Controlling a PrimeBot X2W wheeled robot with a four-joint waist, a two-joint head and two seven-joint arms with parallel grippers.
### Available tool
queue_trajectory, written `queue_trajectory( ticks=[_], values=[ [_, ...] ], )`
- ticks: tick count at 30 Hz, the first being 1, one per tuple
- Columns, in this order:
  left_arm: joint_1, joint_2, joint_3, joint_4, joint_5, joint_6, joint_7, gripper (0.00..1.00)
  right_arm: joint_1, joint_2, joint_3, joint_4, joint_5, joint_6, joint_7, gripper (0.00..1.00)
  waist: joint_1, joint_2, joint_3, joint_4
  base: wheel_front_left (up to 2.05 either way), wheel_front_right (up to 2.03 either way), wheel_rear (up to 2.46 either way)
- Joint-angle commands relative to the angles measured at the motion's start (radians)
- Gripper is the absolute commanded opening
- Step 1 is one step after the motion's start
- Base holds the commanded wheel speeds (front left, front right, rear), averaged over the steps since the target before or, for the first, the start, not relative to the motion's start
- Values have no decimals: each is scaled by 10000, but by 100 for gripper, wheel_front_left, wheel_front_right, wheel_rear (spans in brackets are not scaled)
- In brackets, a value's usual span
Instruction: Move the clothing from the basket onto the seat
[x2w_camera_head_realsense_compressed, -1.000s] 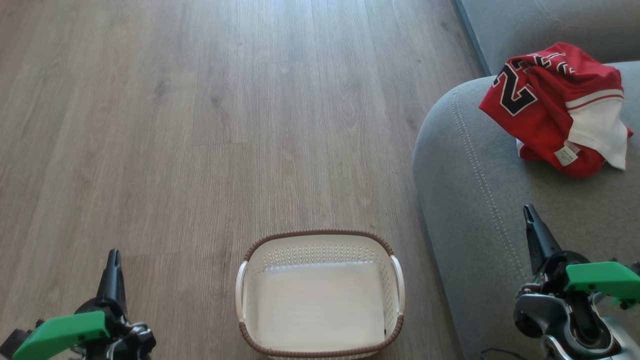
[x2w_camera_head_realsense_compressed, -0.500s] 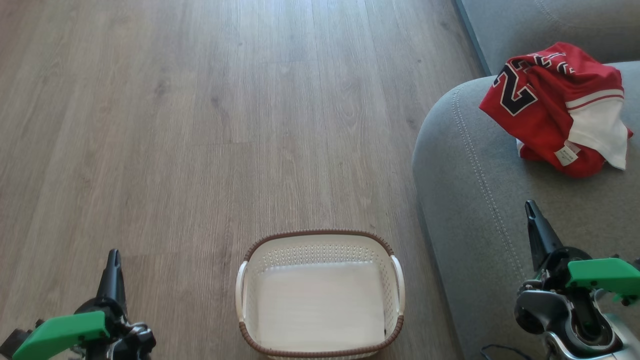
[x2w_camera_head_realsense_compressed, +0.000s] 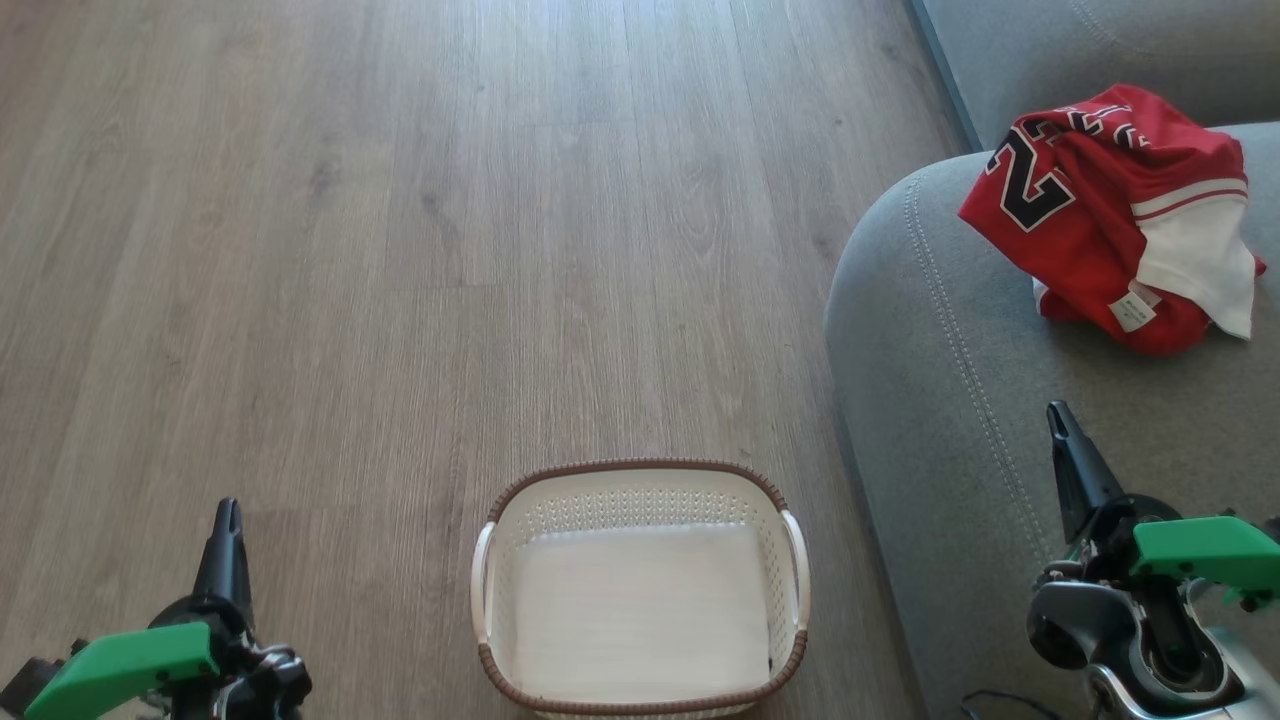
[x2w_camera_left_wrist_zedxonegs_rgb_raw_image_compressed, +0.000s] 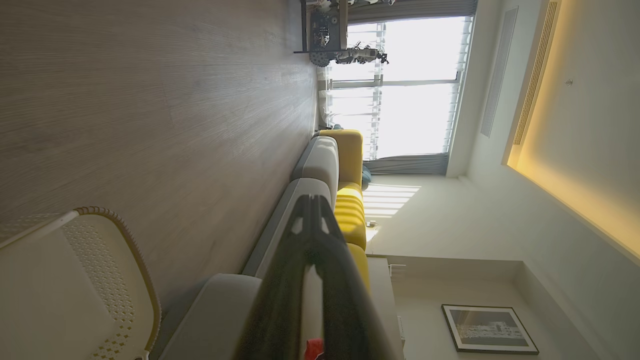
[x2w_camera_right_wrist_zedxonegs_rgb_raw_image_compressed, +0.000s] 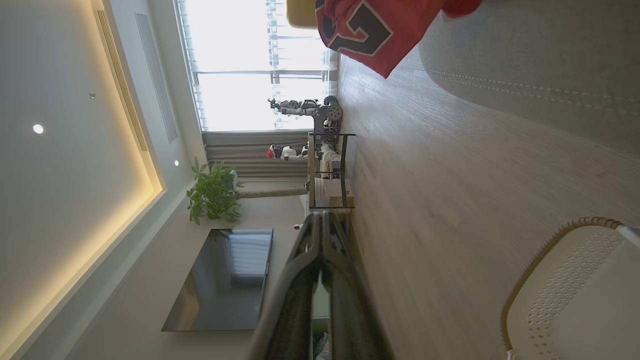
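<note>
The clothing (x2w_camera_head_realsense_compressed: 1120, 215), a crumpled red jersey with white panels and black numerals, lies on the grey seat (x2w_camera_head_realsense_compressed: 950, 400) at the upper right; it also shows in the right wrist view as clothing (x2w_camera_right_wrist_zedxonegs_rgb_raw_image_compressed: 375, 35). The white basket (x2w_camera_head_realsense_compressed: 640, 590) with a brown rim stands on the floor at bottom centre, nothing inside it. My left gripper (x2w_camera_head_realsense_compressed: 228, 512) is shut at the lower left, apart from the basket. My right gripper (x2w_camera_head_realsense_compressed: 1055, 418) is shut above the seat cushion, well below the clothing, holding nothing. Its fingertips meet in the right wrist view, right gripper (x2w_camera_right_wrist_zedxonegs_rgb_raw_image_compressed: 322, 216).
Wood-look floor (x2w_camera_head_realsense_compressed: 400, 250) spreads left and beyond the basket. The left wrist view catches the basket's rim (x2w_camera_left_wrist_zedxonegs_rgb_raw_image_compressed: 135, 250), the grey sofa (x2w_camera_left_wrist_zedxonegs_rgb_raw_image_compressed: 320, 165) and yellow cushions (x2w_camera_left_wrist_zedxonegs_rgb_raw_image_compressed: 350, 210). A shelf unit (x2w_camera_right_wrist_zedxonegs_rgb_raw_image_compressed: 327, 170), a plant (x2w_camera_right_wrist_zedxonegs_rgb_raw_image_compressed: 215, 192) and a television (x2w_camera_right_wrist_zedxonegs_rgb_raw_image_compressed: 225, 280) stand far off.
The right gripper has shifted very slightly up the view. The left gripper, the basket and the clothing have not moved.
</note>
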Motion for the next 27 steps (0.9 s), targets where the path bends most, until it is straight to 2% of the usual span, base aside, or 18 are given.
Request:
queue_trajectory(
  ticks=[1, 27],
  values=[
    [-378, 97, 355, -354, -7, -78, 48, 0, -402, -250, 120, -365, 49, 83, -110, 0, 0, 0, 0, 0, 0, 0, 0],
    [-378, 93, 360, -355, -3, -78, 53, 0, -410, -301, 183, -393, 102, 83, -167, 0, 0, 0, 1, 0, 0, 0, 0]
  ],
)
